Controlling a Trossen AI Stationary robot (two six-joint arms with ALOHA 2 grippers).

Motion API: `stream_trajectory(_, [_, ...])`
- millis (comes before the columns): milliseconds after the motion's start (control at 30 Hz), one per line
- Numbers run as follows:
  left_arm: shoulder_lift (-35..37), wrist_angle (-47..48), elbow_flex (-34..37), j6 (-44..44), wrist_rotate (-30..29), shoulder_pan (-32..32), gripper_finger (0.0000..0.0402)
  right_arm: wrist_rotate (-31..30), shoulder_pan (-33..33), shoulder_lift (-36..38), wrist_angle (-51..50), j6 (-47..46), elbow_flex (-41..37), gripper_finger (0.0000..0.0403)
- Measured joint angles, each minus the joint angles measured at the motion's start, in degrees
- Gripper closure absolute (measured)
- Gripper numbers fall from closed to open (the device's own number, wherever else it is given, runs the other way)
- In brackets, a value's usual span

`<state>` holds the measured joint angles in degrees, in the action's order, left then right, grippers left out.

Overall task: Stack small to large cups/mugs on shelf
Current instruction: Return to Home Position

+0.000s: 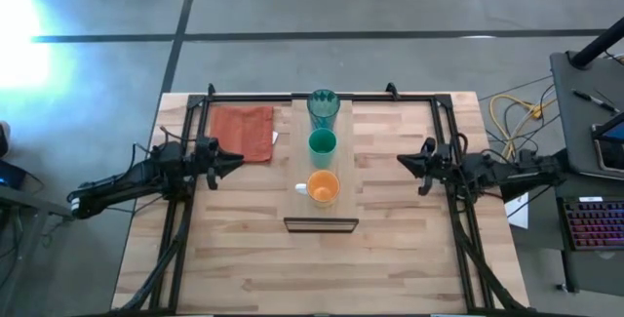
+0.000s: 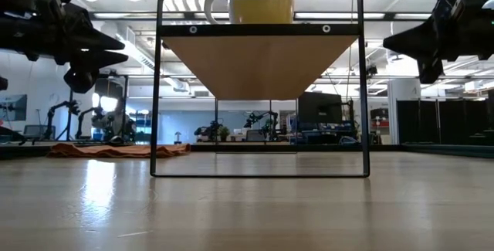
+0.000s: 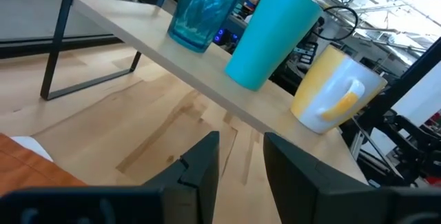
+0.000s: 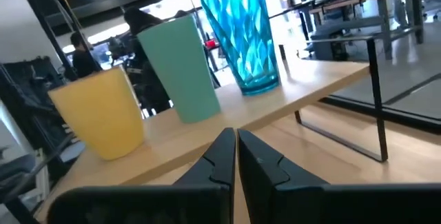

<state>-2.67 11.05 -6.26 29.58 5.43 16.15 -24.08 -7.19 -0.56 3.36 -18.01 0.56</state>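
Three vessels stand by their bases in a row on the raised light-wood shelf [image 1: 347, 151]: the teal tumbler [image 1: 323, 107] farthest, the green cup [image 1: 322, 143] in the middle, the orange mug [image 1: 323, 187] with its white handle nearest. My left gripper [image 1: 237, 158] hovers left of the shelf, slightly open and empty; the vessels show past it in the left wrist view [image 3: 241, 156]. My right gripper [image 1: 402, 161] hovers right of the shelf, shut and empty; it also shows in the right wrist view [image 4: 236, 141].
An orange-red cloth [image 1: 244, 132] lies flat at the table's far left, beside the left gripper. The shelf's black metal frame [image 2: 259, 83] stands on the table. Bare tabletop lies near the front edge [image 1: 312, 278].
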Motion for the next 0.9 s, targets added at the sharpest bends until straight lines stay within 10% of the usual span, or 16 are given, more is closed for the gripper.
stream_trajectory(900, [-0.6,0.0,0.0,0.0,0.1,0.0,0.0302,0.0,0.0,-0.3,0.0,0.1,0.0,0.0392])
